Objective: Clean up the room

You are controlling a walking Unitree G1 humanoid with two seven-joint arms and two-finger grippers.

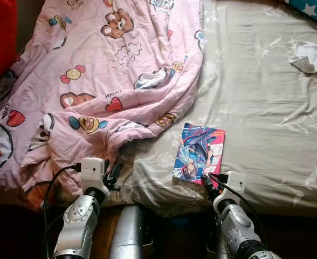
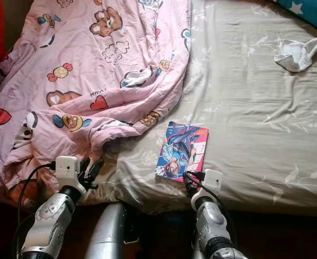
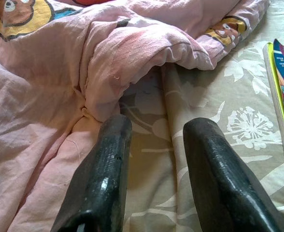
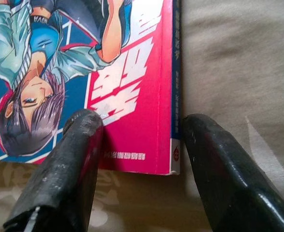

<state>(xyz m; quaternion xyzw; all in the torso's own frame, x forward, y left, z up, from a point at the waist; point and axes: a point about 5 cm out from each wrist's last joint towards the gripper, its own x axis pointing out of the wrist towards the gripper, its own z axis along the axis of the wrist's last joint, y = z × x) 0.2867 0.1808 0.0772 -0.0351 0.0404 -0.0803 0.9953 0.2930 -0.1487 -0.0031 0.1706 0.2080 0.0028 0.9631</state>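
Bed with a beige floral-print sheet (image 1: 266, 108); a crumpled pink cartoon-print blanket (image 1: 94, 70) covers its left half, and a white crumpled cloth (image 1: 311, 56) lies far back on the right, near a blue star-pattern pillow (image 1: 315, 8). The item to tidy looks like the thin manga paperback with the blue-and-pink cover (image 1: 198, 153), flat on the sheet near the front edge, just right of the blanket's hem. Right gripper (image 4: 139, 140) sits at the book's near short edge, fingers spread wide, holding nothing; one finger is over the cover's near corner, the other on the sheet just outside the spine. Book's long axis runs away from the robot, roughly in line with the right gripper, so the fingers straddle the spine-side corner across the width. Left gripper (image 3: 154, 140) is also spread and empty, at the blanket fold, with the book off to its right. Right arm is clearly nearer. My read: the grab needs the fingers to get under a thin flat edge on soft bedding, so slip risk.
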